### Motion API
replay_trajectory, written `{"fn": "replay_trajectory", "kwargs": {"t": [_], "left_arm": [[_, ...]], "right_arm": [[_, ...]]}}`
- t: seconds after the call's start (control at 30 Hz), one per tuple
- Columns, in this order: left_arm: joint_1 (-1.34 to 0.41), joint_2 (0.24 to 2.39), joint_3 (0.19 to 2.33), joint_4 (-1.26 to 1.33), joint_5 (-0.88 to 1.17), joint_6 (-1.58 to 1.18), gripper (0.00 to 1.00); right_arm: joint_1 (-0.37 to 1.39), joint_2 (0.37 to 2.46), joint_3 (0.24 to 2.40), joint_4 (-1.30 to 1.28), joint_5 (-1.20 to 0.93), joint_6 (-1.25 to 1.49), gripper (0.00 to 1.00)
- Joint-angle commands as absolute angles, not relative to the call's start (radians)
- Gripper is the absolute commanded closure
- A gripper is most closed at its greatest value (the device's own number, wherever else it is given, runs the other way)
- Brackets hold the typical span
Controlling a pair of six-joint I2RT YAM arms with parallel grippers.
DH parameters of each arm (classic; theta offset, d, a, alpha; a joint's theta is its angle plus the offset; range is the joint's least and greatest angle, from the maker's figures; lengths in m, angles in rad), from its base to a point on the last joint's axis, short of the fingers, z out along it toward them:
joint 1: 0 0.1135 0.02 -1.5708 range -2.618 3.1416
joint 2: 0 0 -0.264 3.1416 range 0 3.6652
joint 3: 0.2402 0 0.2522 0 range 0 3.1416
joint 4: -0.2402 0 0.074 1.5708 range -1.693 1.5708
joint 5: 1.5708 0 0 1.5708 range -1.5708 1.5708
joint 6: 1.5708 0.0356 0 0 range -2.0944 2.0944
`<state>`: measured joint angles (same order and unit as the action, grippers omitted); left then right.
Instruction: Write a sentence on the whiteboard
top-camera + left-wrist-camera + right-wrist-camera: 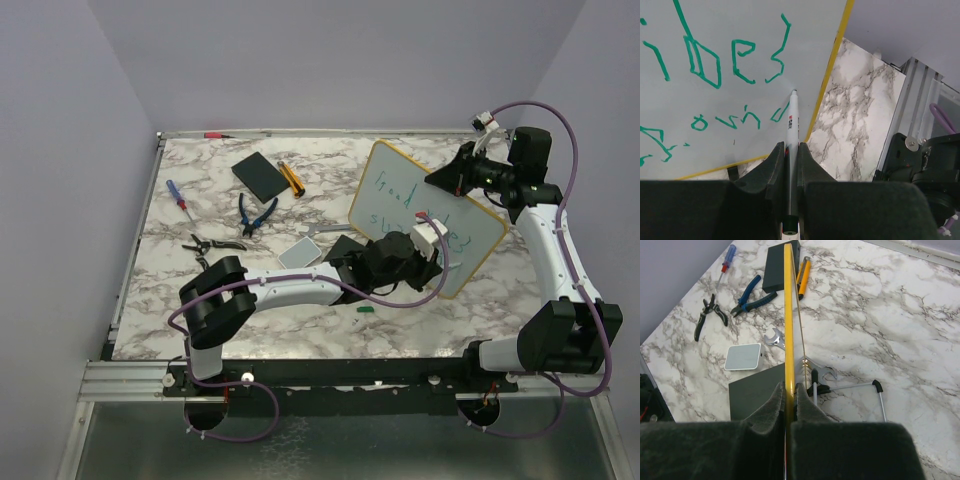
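Note:
The whiteboard (400, 172), white with a yellow rim, stands tilted at the right of the table. My right gripper (452, 181) is shut on its top edge. In the right wrist view the yellow rim (788, 315) runs edge-on between the right gripper's (789, 388) fingers. My left gripper (791, 150) is shut on a white marker (792, 120). The marker's tip touches the whiteboard (740, 30) close to its yellow rim. The sentence (705, 60) shows as green handwriting in two lines left of the tip. From above, the left gripper (432, 250) sits against the board's lower part.
On the marble table lie a black slab (259, 175), an orange-handled tool (291, 178), blue pliers (255, 212), a screwdriver (176, 193), black pliers (210, 243), a pale pad (298, 254) and a green cap (365, 310). Another black slab (752, 395), wrenches (775, 339) and a wire stand (855, 387) lie under the board.

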<state>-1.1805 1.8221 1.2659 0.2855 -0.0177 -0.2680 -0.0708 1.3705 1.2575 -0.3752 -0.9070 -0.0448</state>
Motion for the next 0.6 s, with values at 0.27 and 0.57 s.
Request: {"fn": "replay_trajectory", "kwargs": {"t": [0.27, 0.57], "left_arm": [[-1.18, 1.813, 1.276, 0.299, -0.066, -0.26, 1.0], [-1.179, 1.807, 1.208, 0.302, -0.057, -0.287, 1.0]], "right_arm": [[-0.06, 1.362, 1.233, -0.437, -0.905, -0.037, 0.99], [-0.06, 1.361, 1.233, -0.437, -0.905, -0.037, 0.99]]}}
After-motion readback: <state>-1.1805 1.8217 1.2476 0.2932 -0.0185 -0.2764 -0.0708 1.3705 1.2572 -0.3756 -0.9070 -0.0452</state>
